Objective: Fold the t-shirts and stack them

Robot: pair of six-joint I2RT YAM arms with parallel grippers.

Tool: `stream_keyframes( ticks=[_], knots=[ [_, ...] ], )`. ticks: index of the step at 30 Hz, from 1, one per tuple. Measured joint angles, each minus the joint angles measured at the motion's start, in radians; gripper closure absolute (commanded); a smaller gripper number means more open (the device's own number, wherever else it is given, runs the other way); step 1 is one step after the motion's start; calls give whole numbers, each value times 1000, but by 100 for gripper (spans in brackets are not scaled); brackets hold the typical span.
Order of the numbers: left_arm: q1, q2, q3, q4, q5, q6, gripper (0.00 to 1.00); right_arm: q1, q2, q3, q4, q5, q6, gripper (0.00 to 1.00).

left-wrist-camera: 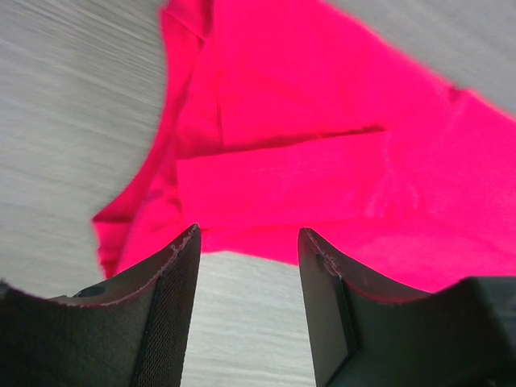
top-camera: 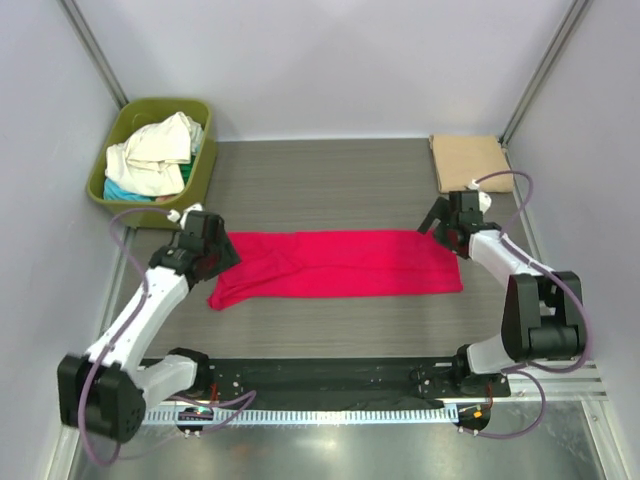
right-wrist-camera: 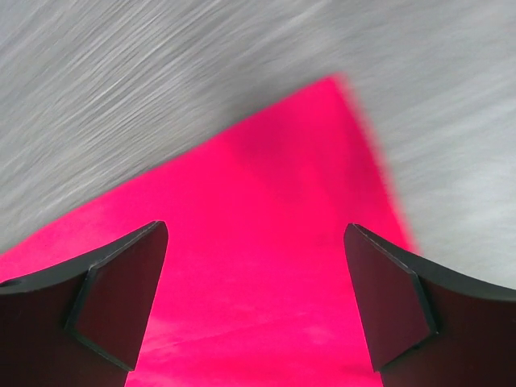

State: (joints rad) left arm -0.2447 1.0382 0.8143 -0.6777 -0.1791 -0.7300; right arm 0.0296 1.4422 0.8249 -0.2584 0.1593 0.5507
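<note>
Red shirt point(top-camera: 335, 263) is a long half-folded strip on the table point(top-camera: 330, 190). Left claw point(left-wrist-camera: 248, 238) and right claw point(right-wrist-camera: 256, 230) are open and empty (right wider). Tan shirt point(top-camera: 470, 160) looks folded; tub point(top-camera: 204, 160) shirts point(top-camera: 160, 145) remain.

bright, even light; wrist views smeared by motion blur.

Red shirt point(top-camera: 335, 263): lying flat across the middle of the table point(top-camera: 330, 190) as a long folded band, its left end bunching into creased layers, its right end squaring off cleanly.
Tan shirt point(top-camera: 468, 160): sitting neatly folded at the far right corner.
Cream shirts point(top-camera: 160, 148): lying crumpled in the green tub point(top-camera: 203, 165).
Teal shirt point(top-camera: 122, 190): peeking out beneath them.
</note>
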Motion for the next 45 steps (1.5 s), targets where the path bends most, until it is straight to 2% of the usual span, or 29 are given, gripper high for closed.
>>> stream_keyframes(
  ticks=[6,10,12,16,19,21,23,24,27,28,30,31,33,35,40,43,45],
  knots=[
    [-43,295,-10,134,31,-23,51,99,160,32,50,-55,-8,5],
    [-43,468,-8,217,42,-24,53,131,174,31,90,-43,-6,5],
    [-43,520,37,227,39,-21,53,140,171,14,118,-36,-2,6],
    [-43,692,219,221,21,-10,56,193,124,-67,216,-28,31,6],
    [-43,822,383,220,18,-3,56,339,42,-161,273,-54,122,6],
    [-43,930,531,198,23,-2,56,506,-5,-208,292,-73,226,6],
    [-47,1059,731,160,29,5,58,724,-16,-216,296,-74,330,6],
    [-49,1138,860,138,44,17,58,840,-4,-202,288,-77,376,5],
    [-65,1384,1288,32,83,74,54,1090,50,-112,212,-92,459,4],
    [-76,1467,1436,13,94,97,52,1125,57,-87,189,-91,474,4],
    [-98,1583,1684,-66,118,142,41,1165,50,-29,113,-60,488,2],
    [-110,1600,1746,-81,141,159,38,1166,41,-3,79,-30,487,1],
    [-130,1558,1736,-98,180,188,27,1150,11,48,-6,55,471,0],
    [-150,1453,1641,-84,210,213,18,1120,-20,98,-79,129,440,0],
    [-157,1108,1425,-136,187,248,12,966,-36,208,-156,224,323,1],
    [-144,870,1294,-141,135,253,12,860,66,327,-182,222,237,0],
    [-137,645,1117,-127,98,251,12,807,182,436,-174,208,179,1]
  ],
)
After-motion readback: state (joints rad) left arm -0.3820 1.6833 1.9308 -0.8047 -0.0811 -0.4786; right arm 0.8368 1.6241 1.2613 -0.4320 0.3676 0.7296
